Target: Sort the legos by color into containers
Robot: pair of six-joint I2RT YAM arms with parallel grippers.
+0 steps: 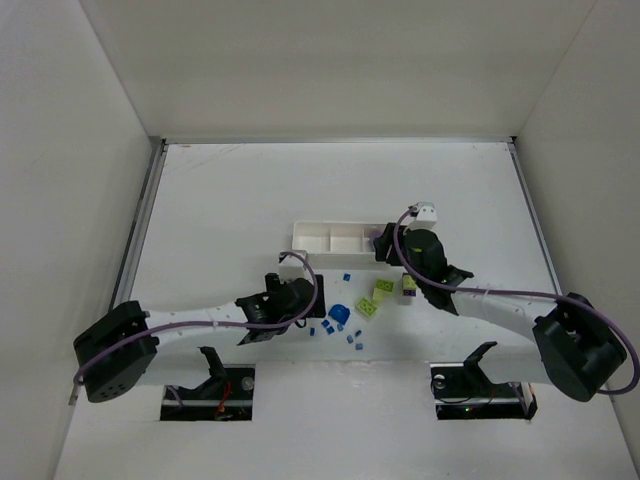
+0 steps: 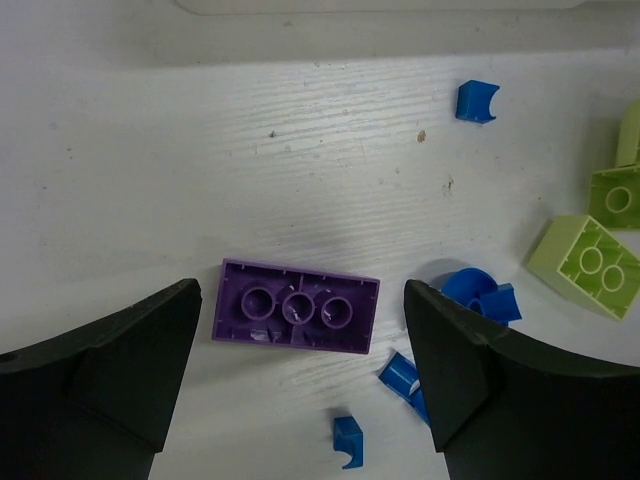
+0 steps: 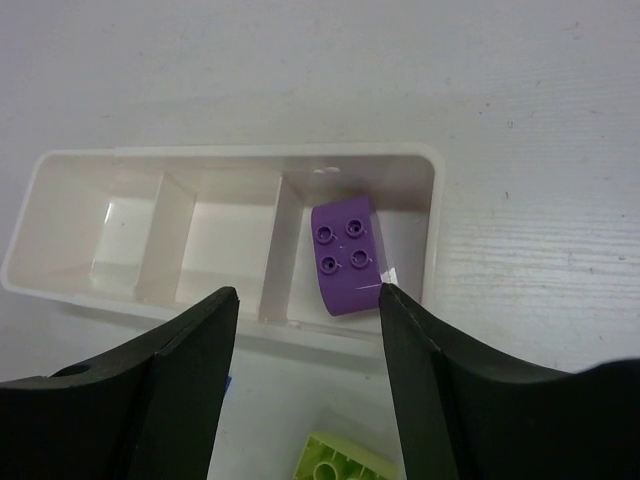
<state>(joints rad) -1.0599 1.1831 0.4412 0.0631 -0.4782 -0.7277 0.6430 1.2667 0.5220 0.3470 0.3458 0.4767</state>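
**One purple brick binned, most of the sort left to do**

The white tray (image 3: 432,190) lies near the middle of the counter. Its compartment nearest the counter's right edge holds one purple brick (image 3: 345,258), studs up. The other two compartments hold nothing. The right gripper (image 3: 305,298) hangs over that brick with its jaws apart and nothing between them.

Everything else is loose on the counter (image 2: 200,150), between the tray and the near edge. A second purple brick (image 2: 296,305) lies hollow side up. The left gripper (image 2: 302,330) straddles it with the jaws wide and clear of the brick's ends, so it is not yet gripped. I judge it the next piece due for the purple compartment.

No lime green or blue piece is sorted. Several lime green bricks (image 2: 588,265) sit toward the right. The round blue piece (image 2: 465,285) and small blue bits (image 2: 400,375) crowd just beside one finger of the left gripper, and another blue bit (image 2: 476,101) lies nearer the tray. Closing on the purple brick may well nudge or trap that blue cluster. The tiny bits look fiddly to pinch.
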